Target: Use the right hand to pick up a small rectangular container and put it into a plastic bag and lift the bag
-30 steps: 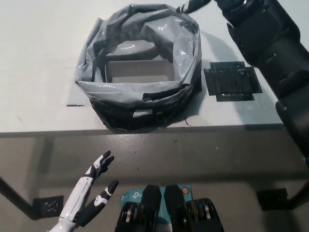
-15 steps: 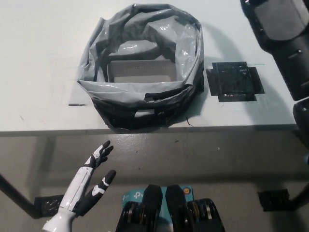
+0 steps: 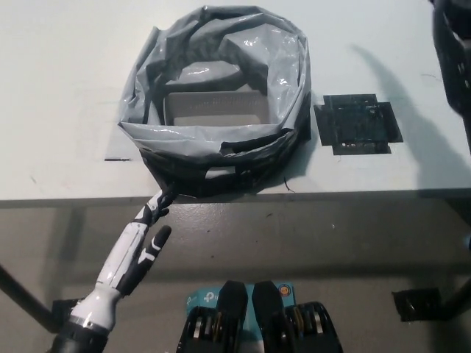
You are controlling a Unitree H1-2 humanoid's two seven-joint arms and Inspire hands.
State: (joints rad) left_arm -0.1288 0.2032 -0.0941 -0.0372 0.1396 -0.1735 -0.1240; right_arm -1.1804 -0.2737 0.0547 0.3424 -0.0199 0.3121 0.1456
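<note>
A grey plastic bag (image 3: 218,110) stands open on the white table (image 3: 66,95), its lower wall black. Inside it lies a small white rectangular container (image 3: 213,107), flat on the bag's bottom. My white left hand (image 3: 140,239) reaches up from the lower left with its fingers apart; its fingertips (image 3: 163,197) are at the table's front edge, just under the bag's front wall. Of my black right arm (image 3: 452,51) only a strip shows at the top right edge; its hand is out of the picture.
A black square patch (image 3: 357,123) lies on the table to the right of the bag. A short dark mark (image 3: 114,159) sits left of the bag. Below the table's front edge are the floor and dark table feet (image 3: 416,303).
My right arm has pulled away from the bag's rim, up and out to the right. My left hand has risen from low down toward the table edge below the bag.
</note>
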